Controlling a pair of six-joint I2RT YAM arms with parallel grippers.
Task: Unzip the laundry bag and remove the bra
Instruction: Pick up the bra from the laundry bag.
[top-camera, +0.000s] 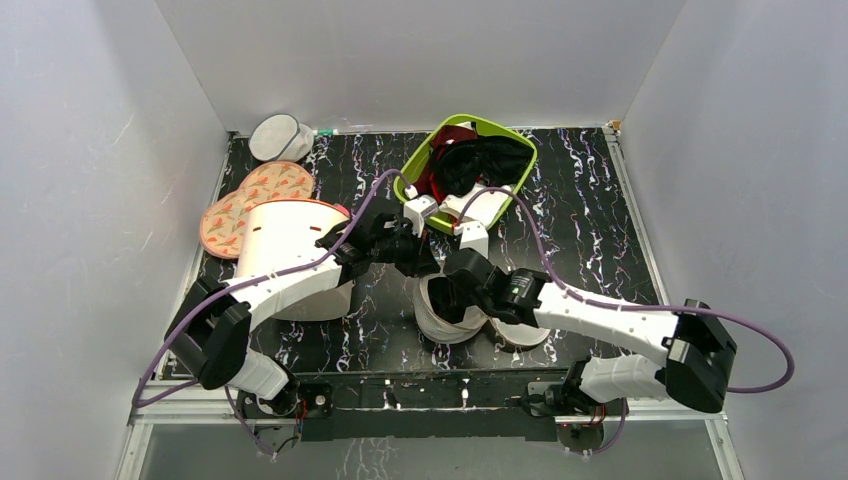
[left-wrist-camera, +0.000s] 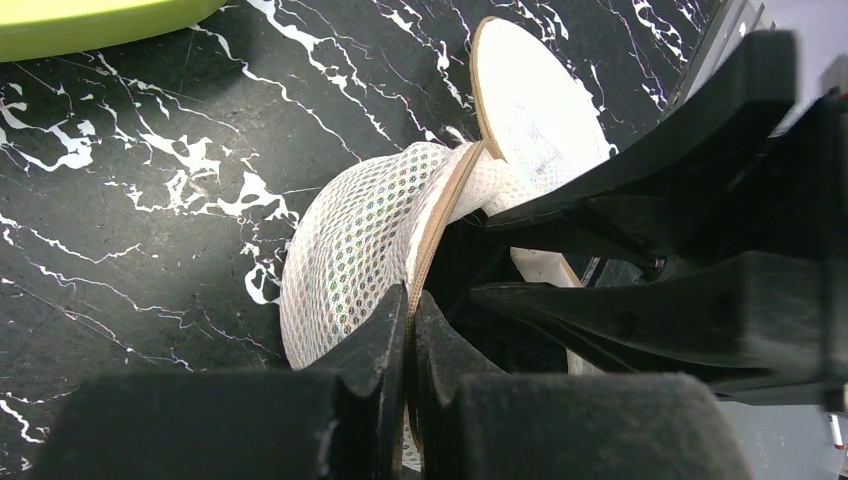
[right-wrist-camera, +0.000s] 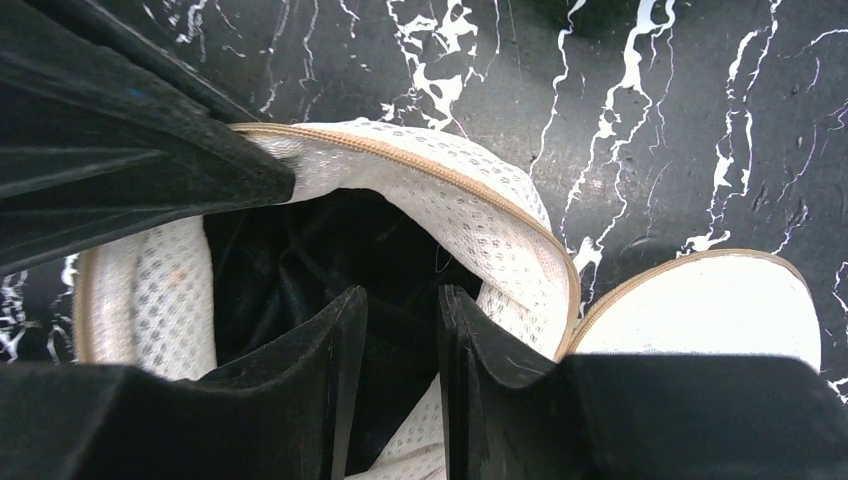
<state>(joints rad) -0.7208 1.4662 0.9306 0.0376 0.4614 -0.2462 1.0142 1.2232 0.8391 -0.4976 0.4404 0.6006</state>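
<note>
Bench (top-camera: 600, 250) of black white-veined marble carries everything. On it, at the lower centre of the overhead view, sits the small round off-white mesh laundry bag (top-camera: 445, 318). Its zip appears fully run: the round flap (left-wrist-camera: 540, 100) is thrown back to the right and the mouth gapes, so we judge the unzipping done. Removal is still to come. Inside the mouth we see only dark material, so we take it to be the black bra.

The left fingers (left-wrist-camera: 408, 325) are pressed together on the tan zip rim, holding the mouth open. The right fingers (right-wrist-camera: 402, 310) reach into the opening with a narrow gap between them. We cannot tell whether they pinch anything.

Counting down by size:
- One tall cream cylinder with a red rim (top-camera: 285, 240), left of centre.
- One lime-green plastic basket (top-camera: 415, 165), upper centre, holding one black garment (top-camera: 490, 160) and one dark red cloth (top-camera: 455, 133).
- Two arms.
- Two flat floral discs (top-camera: 275, 182), overlapping at the left.
- Two mesh pouches: the bag itself and a greyer round one (top-camera: 280, 138) at the upper left.
</note>
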